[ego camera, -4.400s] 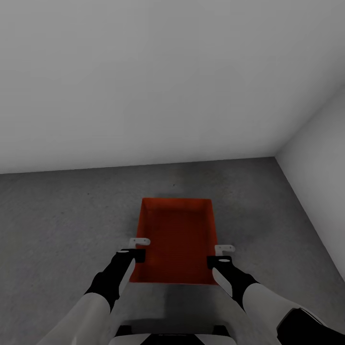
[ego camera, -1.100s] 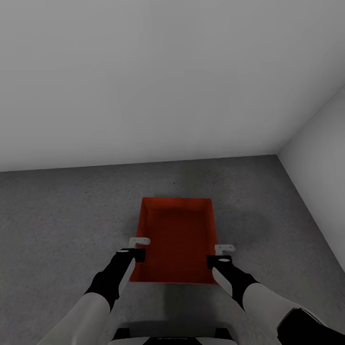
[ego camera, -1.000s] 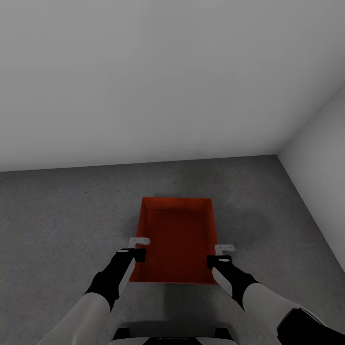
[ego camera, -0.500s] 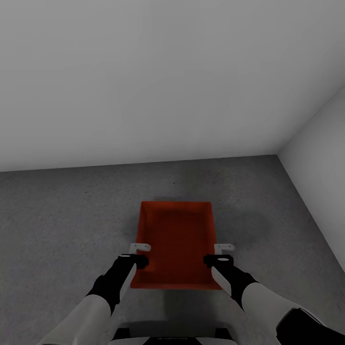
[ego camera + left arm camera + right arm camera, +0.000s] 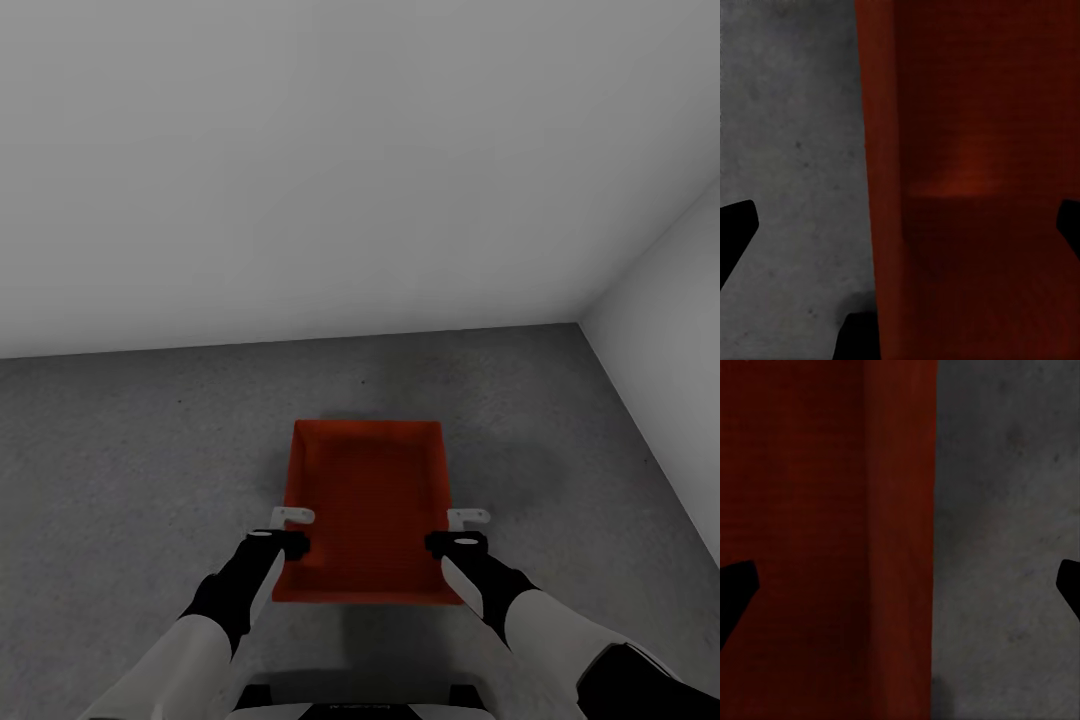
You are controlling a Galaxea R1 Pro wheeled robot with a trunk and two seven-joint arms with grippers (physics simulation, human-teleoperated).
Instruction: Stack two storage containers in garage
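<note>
- In the lower middle of the head view, on the grey concrete floor (image 5: 130, 450) of the garage, near the corner where the two white walls (image 5: 330, 160) meet, a red-orange storage container (image 5: 368, 500) sits between the robot's two arms.
- Compared with a second ago, the container looks slightly different: its near edge reaches lower in the frame and its far wall sits a touch lower, while the walls and floor hold their places, so the bin itself has shifted or dropped.
- The left gripper (image 5: 290, 530) straddles the container's left wall; in the left wrist view its dark fingers (image 5: 736, 229) stand wide apart, one over concrete and one over the red interior (image 5: 975, 150), so the jaws are spread and not pinching.
- The right gripper (image 5: 462, 530) mirrors this over the right wall (image 5: 900, 540), fingers (image 5: 735, 585) equally parted; released.
- My reading: the bin has just been let go and has settled.
- Whether it rests on bare floor or on a second container beneath, I cannot tell.
- If it is the first bin, the other is left to fetch.
</note>
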